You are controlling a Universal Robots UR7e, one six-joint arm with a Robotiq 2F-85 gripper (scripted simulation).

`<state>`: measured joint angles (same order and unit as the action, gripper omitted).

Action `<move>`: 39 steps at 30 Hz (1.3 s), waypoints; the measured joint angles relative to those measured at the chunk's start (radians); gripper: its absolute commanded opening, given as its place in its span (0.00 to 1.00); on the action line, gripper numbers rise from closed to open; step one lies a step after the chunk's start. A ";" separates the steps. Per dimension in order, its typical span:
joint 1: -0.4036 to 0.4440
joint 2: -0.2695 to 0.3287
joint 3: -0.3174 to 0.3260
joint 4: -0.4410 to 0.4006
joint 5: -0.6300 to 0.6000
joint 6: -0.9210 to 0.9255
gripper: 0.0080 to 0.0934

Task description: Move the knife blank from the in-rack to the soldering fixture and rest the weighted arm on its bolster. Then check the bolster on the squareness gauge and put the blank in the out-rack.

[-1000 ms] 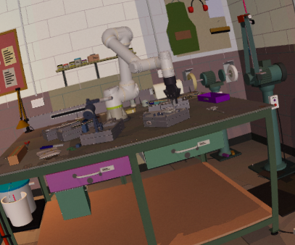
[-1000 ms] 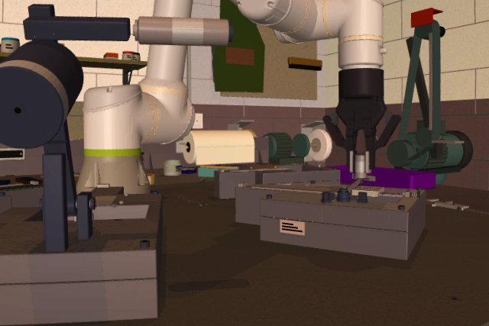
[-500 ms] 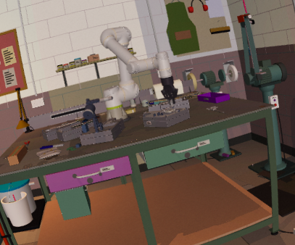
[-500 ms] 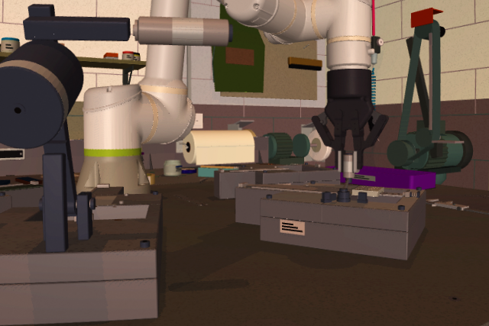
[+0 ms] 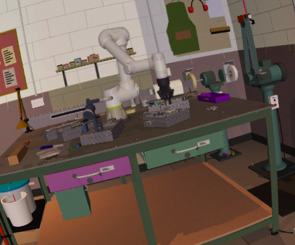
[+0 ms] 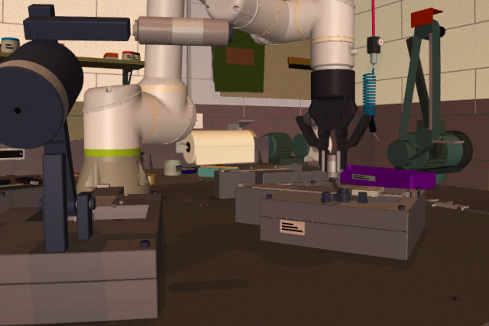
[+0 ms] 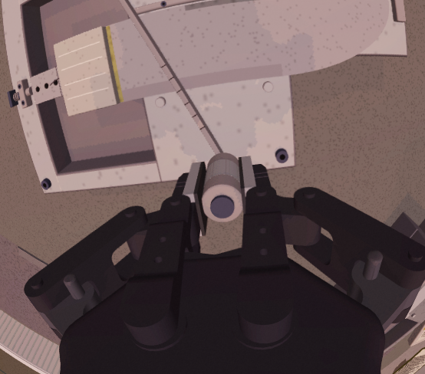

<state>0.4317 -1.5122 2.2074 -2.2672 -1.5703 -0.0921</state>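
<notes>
The knife blank (image 7: 253, 34) lies flat in the grey fixture (image 6: 341, 212) near the middle of the bench, its cream handle part (image 7: 85, 70) in the recess and a thin yellow bolster line (image 7: 113, 64) beside it. A thin pivoted arm (image 7: 158, 56) crosses over the blade. The cylindrical weight knob (image 7: 222, 191) at the arm's free end is held in my closed gripper (image 7: 220, 195), which stands upright above the fixture (image 5: 165, 114).
Behind the fixture stand a purple tray (image 6: 387, 176), a paper roll (image 6: 221, 147) and a bench grinder (image 5: 210, 78). Another grey block with a dark pivoted weight (image 6: 35, 93) sits at the left, and the robot base (image 6: 114, 149) is behind it.
</notes>
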 measured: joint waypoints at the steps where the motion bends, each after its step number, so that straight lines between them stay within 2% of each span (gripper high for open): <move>1: -0.002 -0.005 0.005 0.000 0.000 -0.002 0.00; 20: -0.072 -0.108 0.109 -0.001 0.000 -0.073 0.00; 39: -0.194 -0.211 0.197 0.014 0.000 -0.194 0.00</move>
<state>0.2376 -1.7235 2.4048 -2.2530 -1.5699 -0.2863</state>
